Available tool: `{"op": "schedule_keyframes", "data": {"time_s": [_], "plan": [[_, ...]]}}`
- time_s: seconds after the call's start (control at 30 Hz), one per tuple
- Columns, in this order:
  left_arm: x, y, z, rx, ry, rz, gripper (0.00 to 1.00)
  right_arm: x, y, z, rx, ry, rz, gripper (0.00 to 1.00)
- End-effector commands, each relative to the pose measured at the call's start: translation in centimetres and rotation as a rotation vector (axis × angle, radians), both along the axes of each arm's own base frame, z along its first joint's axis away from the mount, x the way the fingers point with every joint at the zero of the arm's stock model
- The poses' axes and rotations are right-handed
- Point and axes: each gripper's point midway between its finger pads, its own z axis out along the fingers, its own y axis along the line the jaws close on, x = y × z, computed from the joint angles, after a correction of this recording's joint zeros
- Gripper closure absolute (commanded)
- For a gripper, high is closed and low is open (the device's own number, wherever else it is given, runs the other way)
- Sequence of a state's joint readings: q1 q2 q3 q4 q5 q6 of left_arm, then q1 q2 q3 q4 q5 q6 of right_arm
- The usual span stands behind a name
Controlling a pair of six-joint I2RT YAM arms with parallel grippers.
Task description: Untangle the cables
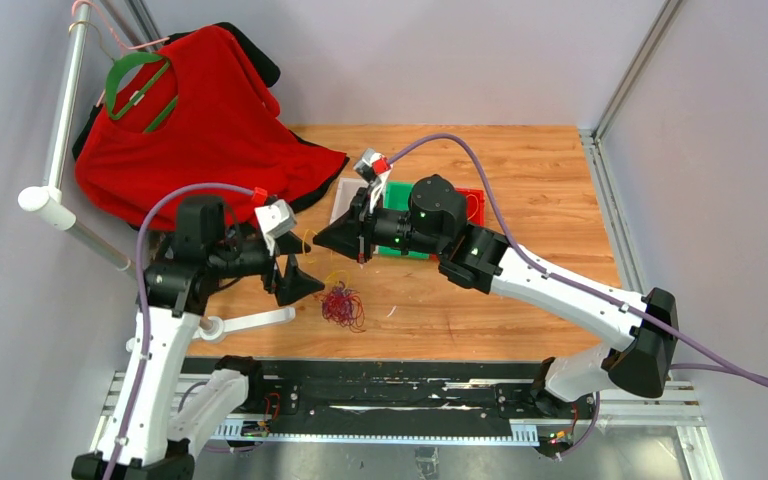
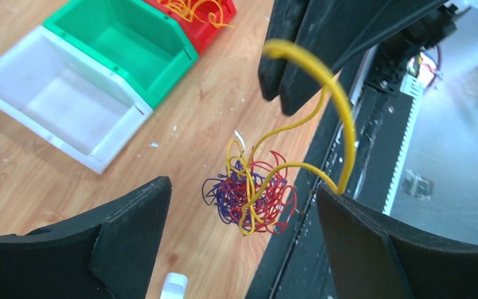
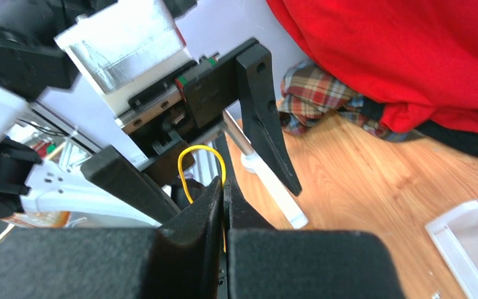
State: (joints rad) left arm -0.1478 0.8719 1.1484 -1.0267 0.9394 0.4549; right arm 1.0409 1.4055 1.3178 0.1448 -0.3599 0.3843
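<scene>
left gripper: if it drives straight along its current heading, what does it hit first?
Probably the yellow strand held up by the right gripper, or the right gripper itself. The yellow strand pinched by the right gripper arcs close past one finger; depth is unclear.

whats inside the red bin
Curly yellow-orange wires lie in the red bin. Its far part is out of frame, and from above the right arm mostly covers it.

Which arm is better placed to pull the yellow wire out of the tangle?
Right, probably. The right tool is shut on the yellow wire above the tangle, so it can lift; the left tool is open, holding nothing.
</scene>
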Motion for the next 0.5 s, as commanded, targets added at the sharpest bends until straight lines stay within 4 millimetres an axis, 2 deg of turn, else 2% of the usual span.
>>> {"op": "schedule_keyframes", "data": {"time_s": [0.0, 0.07, 0.23, 0.37, 0.47], "plan": [[1.8, -1.0, 3.3, -0.194, -0.130, 0.120, 0.10, -1.9, 0.7, 3.6, 0.131, 0.016, 0.074, 0.99], [1.7, -1.2, 4.1, -0.268, -0.175, 0.143, 0.12, -2.2, 0.9, 4.4, 0.156, 0.024, 0.078, 0.99], [1.4, -1.6, 3.4, -0.347, -0.087, 0.168, 0.30, -3.3, 1.8, 5.5, 0.177, 0.025, 0.100, 0.99], [1.2, -1.7, 3.1, -0.338, -0.064, 0.157, 0.51, -3.5, 2.3, 5.5, 0.175, 0.020, 0.102, 0.99], [0.8, -1.7, 2.7, -0.321, -0.051, 0.147, 0.77, -3.4, 2.1, 5.4, 0.173, 0.015, 0.090, 1.00]]}}
